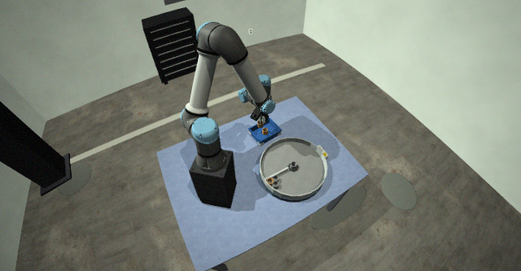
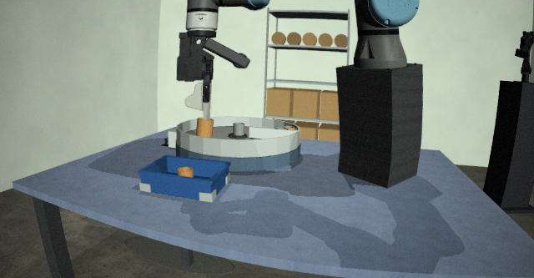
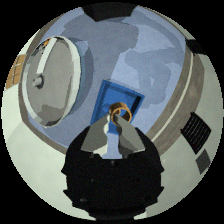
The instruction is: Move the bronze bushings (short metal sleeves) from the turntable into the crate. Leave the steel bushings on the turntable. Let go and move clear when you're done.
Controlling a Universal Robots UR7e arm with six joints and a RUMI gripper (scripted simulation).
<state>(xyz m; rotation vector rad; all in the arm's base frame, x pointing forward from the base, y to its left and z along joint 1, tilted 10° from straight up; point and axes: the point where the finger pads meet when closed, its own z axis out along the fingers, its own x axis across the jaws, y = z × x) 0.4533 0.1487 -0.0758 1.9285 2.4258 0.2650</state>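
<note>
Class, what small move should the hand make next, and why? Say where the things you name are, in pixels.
Probably lower gently toward the blue crate (image 1: 277,128) (image 2: 173,185) (image 3: 135,93), beside the bronze bushing inside (image 1: 264,131) (image 2: 185,172) (image 3: 114,105): the hand (image 1: 262,120) (image 2: 206,118) (image 3: 116,118) grips another bronze bushing, the held one (image 1: 260,124) (image 2: 204,128) (image 3: 130,116), which hangs above the crate's rim, so releasing now would risk a drop.
</note>
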